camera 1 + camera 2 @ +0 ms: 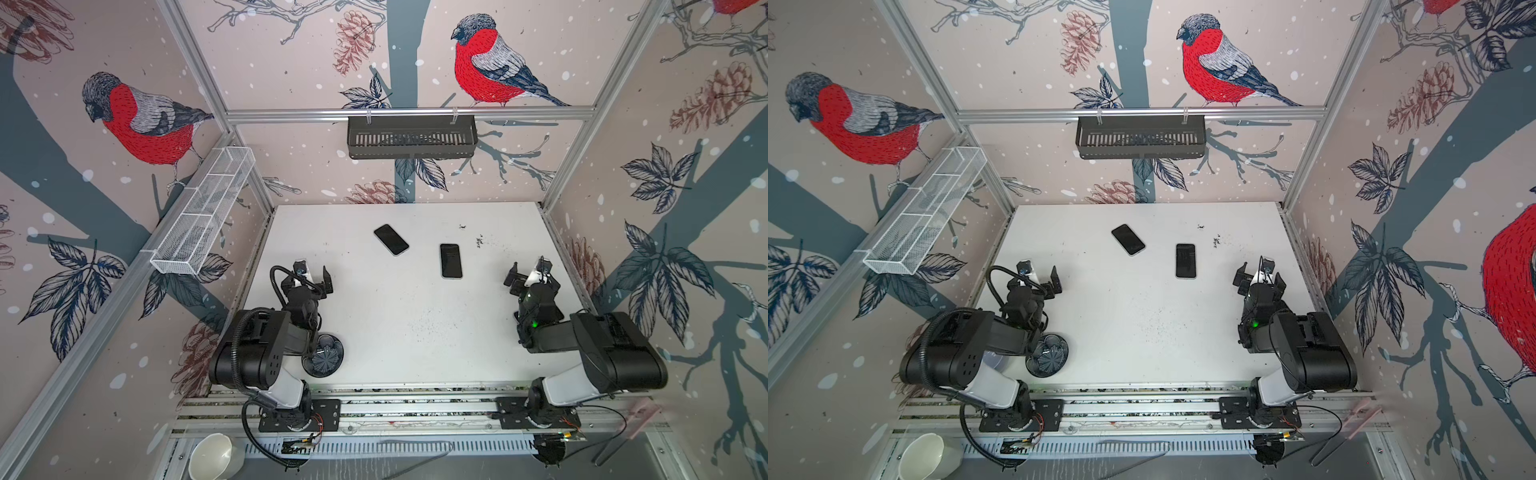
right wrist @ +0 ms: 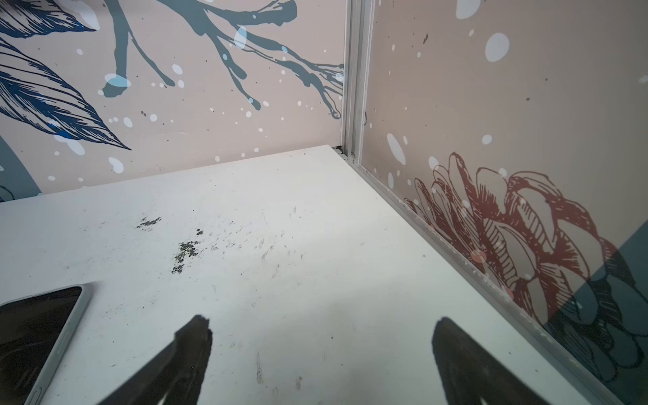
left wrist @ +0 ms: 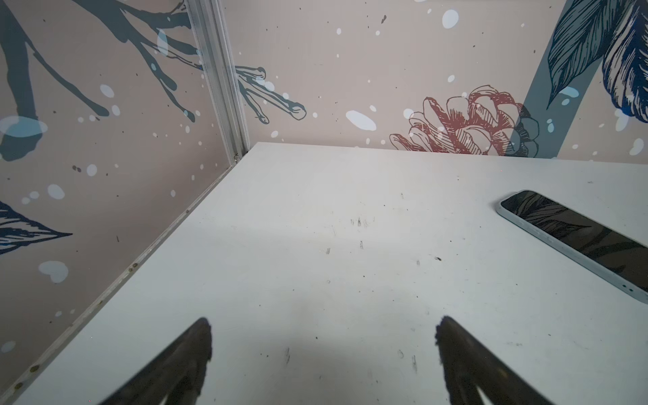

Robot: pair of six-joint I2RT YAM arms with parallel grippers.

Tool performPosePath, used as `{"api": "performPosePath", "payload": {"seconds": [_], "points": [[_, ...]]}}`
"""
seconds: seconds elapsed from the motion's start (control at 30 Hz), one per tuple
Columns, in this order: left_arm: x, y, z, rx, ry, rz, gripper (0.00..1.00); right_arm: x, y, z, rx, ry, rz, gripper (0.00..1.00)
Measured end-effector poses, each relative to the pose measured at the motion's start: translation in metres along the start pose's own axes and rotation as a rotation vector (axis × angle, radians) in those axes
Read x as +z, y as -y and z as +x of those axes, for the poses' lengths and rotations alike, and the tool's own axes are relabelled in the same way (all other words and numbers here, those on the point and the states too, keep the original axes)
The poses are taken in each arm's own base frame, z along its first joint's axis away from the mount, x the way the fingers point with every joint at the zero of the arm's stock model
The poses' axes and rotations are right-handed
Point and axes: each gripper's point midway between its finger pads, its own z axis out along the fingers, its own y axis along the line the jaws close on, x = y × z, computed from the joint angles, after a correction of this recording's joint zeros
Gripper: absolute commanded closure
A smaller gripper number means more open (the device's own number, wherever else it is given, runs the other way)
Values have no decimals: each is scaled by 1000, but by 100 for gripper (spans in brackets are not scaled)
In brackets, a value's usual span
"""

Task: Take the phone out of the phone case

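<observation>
Two dark-screened phones lie flat on the white table point(image 1: 374, 332) in both top views. One phone point(image 1: 391, 239) point(image 1: 1128, 239) lies at a slant toward the back. In the left wrist view this phone point(image 3: 578, 238) shows a light blue case rim point(image 3: 526, 228). The other phone point(image 1: 451, 260) point(image 1: 1185, 260) lies straight, and in the right wrist view it point(image 2: 35, 333) has a pale grey case rim point(image 2: 70, 322). My left gripper point(image 1: 309, 276) point(image 3: 323, 322) is open over bare table, left of and nearer than the phones. My right gripper point(image 1: 532, 272) point(image 2: 322, 321) is open to their right, holding nothing.
A dark glass dish point(image 1: 322, 357) sits by the left arm's base. A white bowl point(image 1: 210, 455) stands below the front rail. A white mesh basket point(image 1: 203, 216) hangs on the left wall and a black basket point(image 1: 411, 137) on the back wall. Dark specks point(image 1: 480, 241) mark the table.
</observation>
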Motion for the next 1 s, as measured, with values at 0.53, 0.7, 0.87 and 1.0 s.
{"api": "performPosePath", "payload": {"seconds": [0.53, 0.7, 0.87, 1.0], "points": [[0, 0, 0, 0, 0, 0, 2, -1, 0, 1, -1, -2, 0, 1], [0, 0, 0, 0, 0, 0, 2, -1, 0, 1, -1, -2, 0, 0], [0, 0, 0, 0, 0, 0, 1, -1, 0, 1, -1, -1, 0, 1], [-2, 2, -4, 2, 9, -4, 2, -3, -9, -16, -11, 19, 8, 0]]}}
